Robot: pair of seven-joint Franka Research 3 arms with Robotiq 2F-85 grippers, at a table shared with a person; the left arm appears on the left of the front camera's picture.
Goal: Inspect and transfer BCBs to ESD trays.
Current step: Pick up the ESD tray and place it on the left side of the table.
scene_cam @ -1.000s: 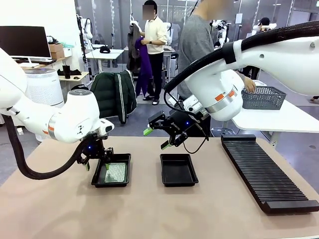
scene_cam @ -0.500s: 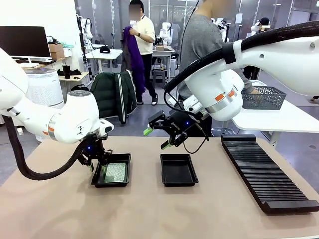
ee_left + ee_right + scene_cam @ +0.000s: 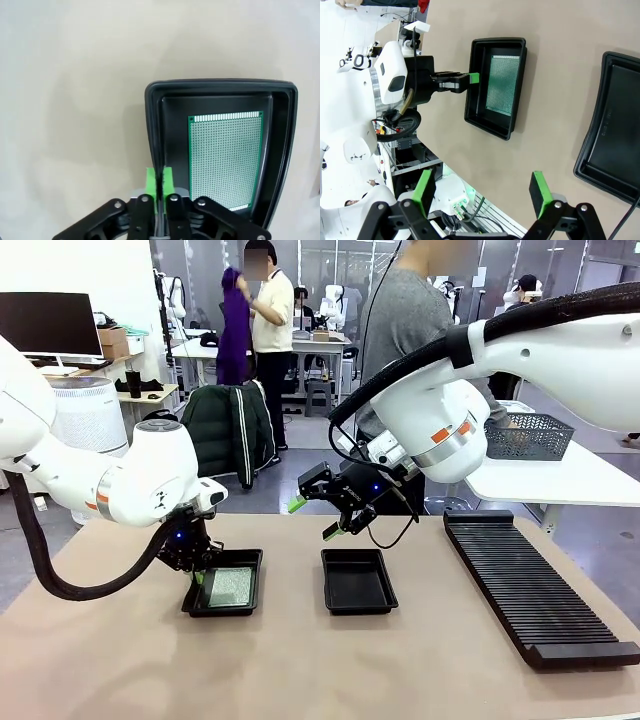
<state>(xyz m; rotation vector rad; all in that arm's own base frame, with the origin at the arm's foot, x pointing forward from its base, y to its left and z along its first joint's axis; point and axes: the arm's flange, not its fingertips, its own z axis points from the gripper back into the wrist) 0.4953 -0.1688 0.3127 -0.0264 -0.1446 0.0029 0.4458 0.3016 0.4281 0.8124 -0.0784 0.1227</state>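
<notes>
Tray rim (image 3: 220, 86) clamped by left tool (image 3: 159, 180) | right tool (image 3: 312, 519) agape, apart

— What is changing at the left gripper (image 3: 159, 177)?
— Its fingers are closing; the green pads (image 3: 151, 180) are now pinching the wall of the left ESD tray (image 3: 220, 87) between them.
— Anything else?
— Far behind, a person (image 3: 270, 325) is raising a purple garment (image 3: 235, 330).
</notes>
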